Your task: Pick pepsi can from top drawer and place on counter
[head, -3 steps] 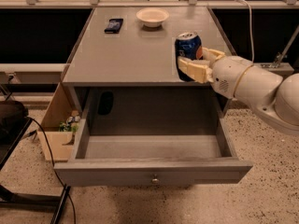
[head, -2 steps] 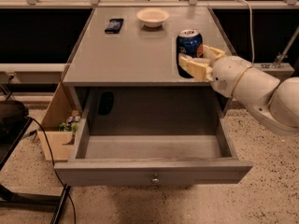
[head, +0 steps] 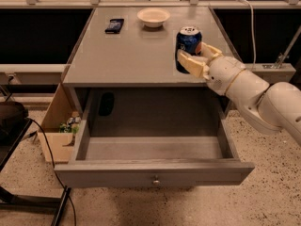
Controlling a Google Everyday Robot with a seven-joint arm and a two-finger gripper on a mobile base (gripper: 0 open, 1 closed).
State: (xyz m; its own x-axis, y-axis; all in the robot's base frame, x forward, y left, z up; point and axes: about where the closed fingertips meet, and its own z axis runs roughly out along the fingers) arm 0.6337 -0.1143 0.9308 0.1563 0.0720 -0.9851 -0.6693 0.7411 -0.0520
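Note:
The pepsi can (head: pixel 189 37) is upright over the right front part of the counter (head: pixel 127 55). My gripper (head: pixel 196 58) reaches in from the right and is shut on the can's lower half, with one tan finger (head: pixel 188 63) in front of it. I cannot tell whether the can's base touches the counter. The top drawer (head: pixel 155 173) is pulled wide open below the counter, its knob facing front, and no can lies in it.
A flat black device (head: pixel 114 25) and a white bowl (head: pixel 153 17) sit at the back of the counter. A dark object (head: pixel 106 103) lies at the drawer's back left. A wooden box (head: pixel 56 131) stands left of the cabinet. A cable (head: pixel 47 147) runs over the speckled floor.
The gripper has carried the can slightly farther back over the counter. The drawer has stayed open and nothing else has moved.

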